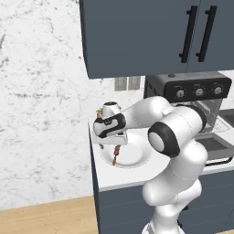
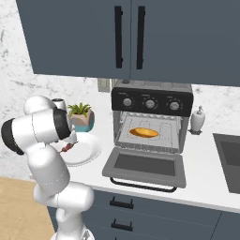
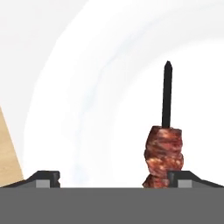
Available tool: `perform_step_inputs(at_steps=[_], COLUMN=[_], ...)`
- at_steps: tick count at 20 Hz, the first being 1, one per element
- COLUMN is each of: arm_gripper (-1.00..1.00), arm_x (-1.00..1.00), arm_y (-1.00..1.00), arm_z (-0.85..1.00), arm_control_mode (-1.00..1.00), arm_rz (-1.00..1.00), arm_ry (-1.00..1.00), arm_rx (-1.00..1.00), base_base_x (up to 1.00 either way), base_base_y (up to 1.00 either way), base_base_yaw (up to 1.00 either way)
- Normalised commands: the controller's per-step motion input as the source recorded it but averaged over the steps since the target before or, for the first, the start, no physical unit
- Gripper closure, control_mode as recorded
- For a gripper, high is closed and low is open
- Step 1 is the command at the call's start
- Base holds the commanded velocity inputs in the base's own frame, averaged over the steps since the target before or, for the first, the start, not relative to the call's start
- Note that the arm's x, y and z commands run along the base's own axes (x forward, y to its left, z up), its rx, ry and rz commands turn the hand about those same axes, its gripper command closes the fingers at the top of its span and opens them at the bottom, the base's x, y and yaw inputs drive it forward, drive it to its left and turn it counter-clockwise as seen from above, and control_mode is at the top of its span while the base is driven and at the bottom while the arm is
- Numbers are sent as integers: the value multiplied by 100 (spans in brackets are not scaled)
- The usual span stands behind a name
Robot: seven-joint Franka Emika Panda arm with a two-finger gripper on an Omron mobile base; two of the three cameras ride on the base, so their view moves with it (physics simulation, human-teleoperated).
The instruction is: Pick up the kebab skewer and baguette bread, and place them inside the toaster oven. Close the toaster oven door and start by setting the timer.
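Toaster oven first, since it is the biggest piece: a dark grey box on the white worktop beneath the dark wall cabinets, with three round knobs across its black panel. Its toaster oven door is dropped fully open, lying flat out toward the room with the black bar handle at the near edge. On the wire rack inside lies the baguette bread, golden-brown, stretched sideways across the middle of the cavity. To the oven's right stands a small white soap bottle, and further right the edge of a sink is set into the worktop. To the oven's left a round white plate sits on the worktop, with a small potted plant in a teal pot just behind it. The white arm bends down over that plate, and its end effector hangs right above it. From the hand view, the kebab skewer rises beside the right fingertip, its red-brown meat touching or nearly touching that tip and its dark stick pointing away over the plate; the two fingertips stand wide apart, so the end effector is parted, with nothing pinched between them. From the left base view the skewer lies below the hand on the plate's near side.
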Motion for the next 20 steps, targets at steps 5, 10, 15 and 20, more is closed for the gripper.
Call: perform_step_inputs(at_steps=[5,10,15,20], arm_gripper=[-100,-100,-100,-100], arm_x=[-3,-20,2,0], arm_y=[-30,-35,-5,0], arm_z=[-2,-10,-29,-25], arm_control_mode=[-100,-100,-100,-100], arm_rz=[0,0,1,2], arm_ry=[-2,-2,-4,-1], arm_rx=[5,9,2,0], base_base_x=[0,0,0,0], base_base_y=[0,0,0,0], base_base_yaw=[0,0,0,0])
